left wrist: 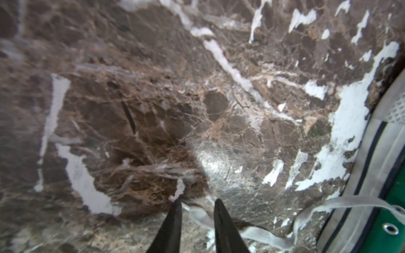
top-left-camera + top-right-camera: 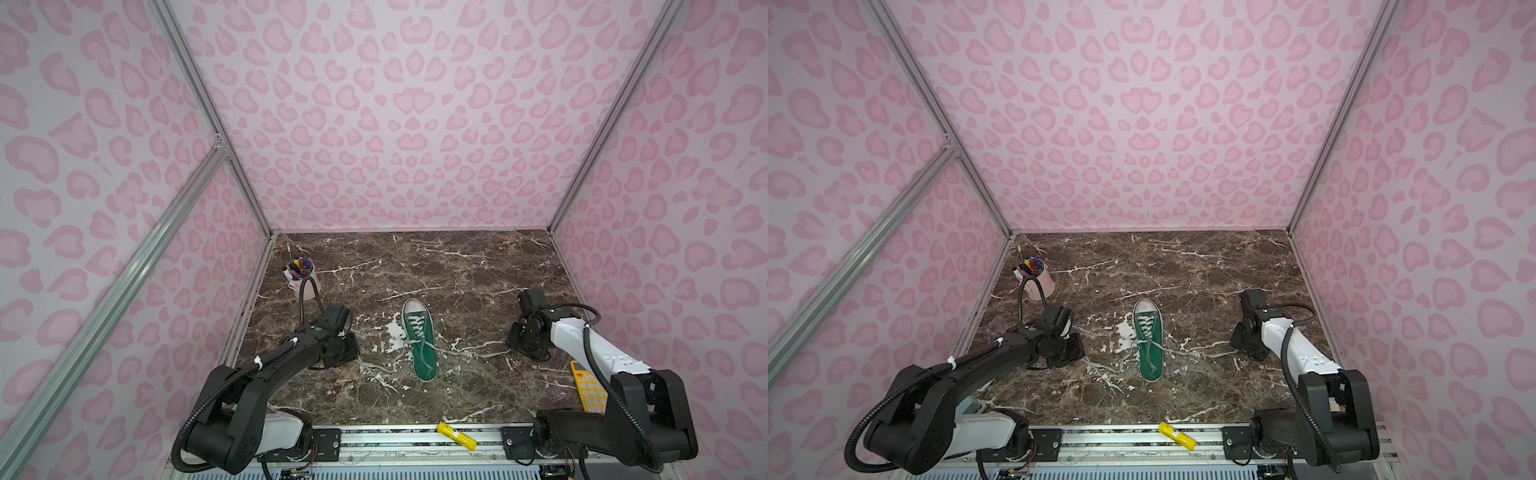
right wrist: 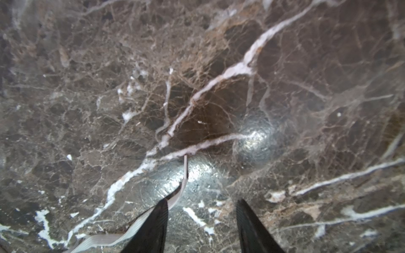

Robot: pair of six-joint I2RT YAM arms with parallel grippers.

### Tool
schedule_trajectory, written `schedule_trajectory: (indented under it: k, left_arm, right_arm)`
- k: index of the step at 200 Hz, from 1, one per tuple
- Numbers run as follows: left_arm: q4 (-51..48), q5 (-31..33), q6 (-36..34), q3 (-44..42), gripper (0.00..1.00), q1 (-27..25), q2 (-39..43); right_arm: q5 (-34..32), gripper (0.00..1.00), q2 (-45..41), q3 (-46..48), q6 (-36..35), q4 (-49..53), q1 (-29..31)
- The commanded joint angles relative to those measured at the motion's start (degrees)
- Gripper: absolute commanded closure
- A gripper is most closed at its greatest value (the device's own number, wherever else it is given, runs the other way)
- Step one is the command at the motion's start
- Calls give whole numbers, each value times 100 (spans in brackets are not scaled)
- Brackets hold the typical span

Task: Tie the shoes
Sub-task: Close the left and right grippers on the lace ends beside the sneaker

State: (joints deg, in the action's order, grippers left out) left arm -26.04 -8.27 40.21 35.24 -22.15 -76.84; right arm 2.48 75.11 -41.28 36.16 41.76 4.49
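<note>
Marble tabletop (image 2: 457, 270) — pink leopard-print walls (image 2: 374, 124)

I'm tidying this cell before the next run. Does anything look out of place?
Yes. A yellow stick lies askew on the front rail, off the marble table. A yellow calculator sits at that table's right edge. The laces of the green sneaker trail untied to both sides.
</note>
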Motion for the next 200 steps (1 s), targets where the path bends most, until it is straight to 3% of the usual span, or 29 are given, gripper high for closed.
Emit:
schedule_trajectory:
  k: [1,31,56,120,124,148,200]
  left_arm:
    - [-335,364,-13,224,76,-171,-212]
    - [-889,975,74,635,76,-540,-349]
    - [-1207,1237,319,748,70,-692,-271]
    - [-992,898,766,734,65,-867,-341]
    - [-970,875,788,740,60,-877,-353]
    - [-841,776,905,727,58,-905,-429]
    - [-919,682,801,947,59,-966,-901]
  right_arm:
    - [-98,47,-20,69,-41,42,7]
    - [-122,47,-100,107,-56,86,3]
    - [-151,45,-119,97,-114,120,6]
    - [-41,43,3,92,-308,16,-8]
    - [-37,42,-3,88,-319,21,-8]
    - [-2,42,-60,94,-379,32,-14]
    - [0,42,-99,122,-459,17,-49]
